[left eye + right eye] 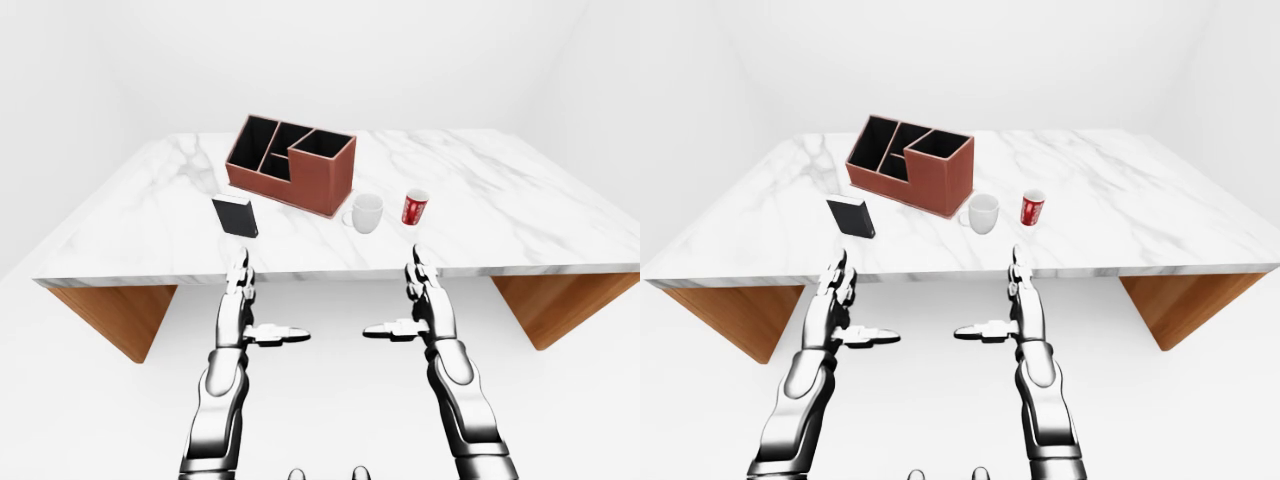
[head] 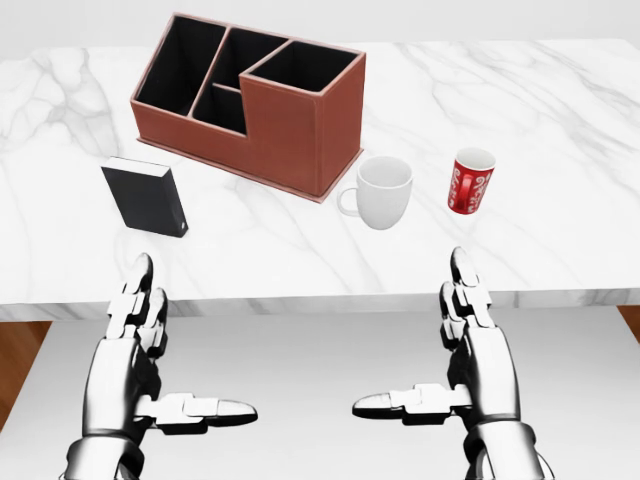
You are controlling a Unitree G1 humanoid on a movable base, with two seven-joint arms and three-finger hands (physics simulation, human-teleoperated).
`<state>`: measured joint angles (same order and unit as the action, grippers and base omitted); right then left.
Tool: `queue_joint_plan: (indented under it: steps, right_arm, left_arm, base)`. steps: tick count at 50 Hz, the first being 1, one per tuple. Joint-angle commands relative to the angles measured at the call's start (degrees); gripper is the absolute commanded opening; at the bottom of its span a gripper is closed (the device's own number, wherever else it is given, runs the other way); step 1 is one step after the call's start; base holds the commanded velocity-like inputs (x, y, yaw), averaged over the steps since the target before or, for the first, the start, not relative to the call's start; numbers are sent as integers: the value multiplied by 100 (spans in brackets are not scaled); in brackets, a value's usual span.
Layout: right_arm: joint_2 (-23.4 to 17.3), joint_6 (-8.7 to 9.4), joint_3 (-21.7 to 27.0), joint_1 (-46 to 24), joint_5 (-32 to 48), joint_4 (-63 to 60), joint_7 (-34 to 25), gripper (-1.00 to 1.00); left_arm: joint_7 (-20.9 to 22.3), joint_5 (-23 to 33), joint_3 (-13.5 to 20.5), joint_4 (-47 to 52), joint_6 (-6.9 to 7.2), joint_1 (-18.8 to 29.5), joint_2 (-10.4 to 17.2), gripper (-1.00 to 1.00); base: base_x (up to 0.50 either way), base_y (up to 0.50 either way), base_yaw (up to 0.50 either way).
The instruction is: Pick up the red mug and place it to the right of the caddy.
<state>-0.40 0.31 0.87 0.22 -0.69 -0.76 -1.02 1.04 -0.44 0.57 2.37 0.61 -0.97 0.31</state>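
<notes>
Right hand (image 2: pixel 468 345) open and empty, short of the desk (image 2: pixel 560 200); red mug (image 2: pixel 470 181) (small, rigid, likely light) suits a side grasp.

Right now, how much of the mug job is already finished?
Nothing is done yet. The red mug stands untouched on the table, right of the white mug and the caddy. Both hands, left and right, are open and empty. Reaching, grasping and placing remain.

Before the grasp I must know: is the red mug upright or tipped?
Upright. The red mug stands on its base, its open rim facing up.
</notes>
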Motion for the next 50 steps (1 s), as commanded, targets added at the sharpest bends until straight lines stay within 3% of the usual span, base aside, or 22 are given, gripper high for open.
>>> queue_joint_plan:
  steps: [1, 9, 12, 17, 50]
  right_arm:
    - [-78, 178, 181, 86, -166, -361, -180, 100]
    - [-83, 248, 195, 175, -142, -620, -216, 100]
    - [-88, 338, 212, 227, -145, -804, -234, 100]
    - [-93, 469, 261, 321, -171, -1147, -259, 100]
    - [89, 469, 322, 1175, -276, -3923, -197, 100]
  left_arm:
    - [186, -40, 39, 711, 180, -287, 27, 100]
    - [223, -34, 72, 1056, 277, -411, 31, 100]
    - [247, -71, 90, 1409, 439, -514, 31, 100]
    - [294, -107, 119, 1822, 439, -659, 24, 100]
    - [499, -242, 182, 4260, 439, -1538, -85, 100]
  base:
    - [0, 0, 0]
    - [0, 0, 0]
    - [0, 0, 0]
    - [0, 0, 0]
    - [0, 0, 0]
